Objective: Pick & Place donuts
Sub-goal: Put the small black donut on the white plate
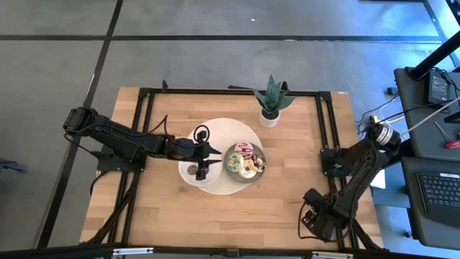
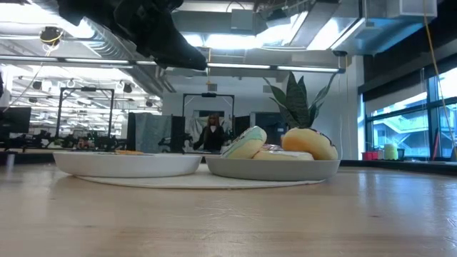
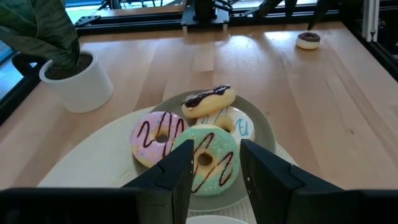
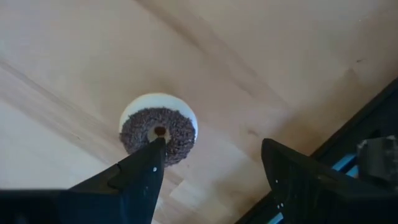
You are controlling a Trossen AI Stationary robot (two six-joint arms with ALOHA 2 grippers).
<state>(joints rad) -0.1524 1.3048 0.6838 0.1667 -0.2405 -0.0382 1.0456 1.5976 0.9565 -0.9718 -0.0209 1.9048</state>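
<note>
A grey plate (image 1: 256, 175) on a round white mat holds several donuts: a pink one (image 3: 158, 134), a green one (image 3: 208, 158), a white one (image 3: 239, 127) and a long cream one with chocolate icing (image 3: 208, 99). They also show as a heap of donuts (image 2: 246, 143) in the low view. A white plate (image 1: 188, 176) beside it carries one small donut (image 1: 192, 170). My left gripper (image 3: 214, 171) hovers open above the seam between the two plates, high over them (image 2: 164, 36). My right gripper (image 4: 214, 158) is open over a small chocolate-sprinkled donut (image 4: 158, 134) lying on the table by the near right corner. My right gripper comes down on the small sprinkled donut from above. One fingertip (image 4: 152, 152) shows in front of the donut's middle, and I cannot tell whether it touches. The donut lies flat on the wood.
A potted plant (image 1: 272, 102) stands at the far middle of the table. A black frame (image 1: 144, 129) runs along the table's left, far and right sides. Bare wood (image 1: 237, 216) lies between the plates and the near edge. A person (image 2: 212, 132) stands far off in the room.
</note>
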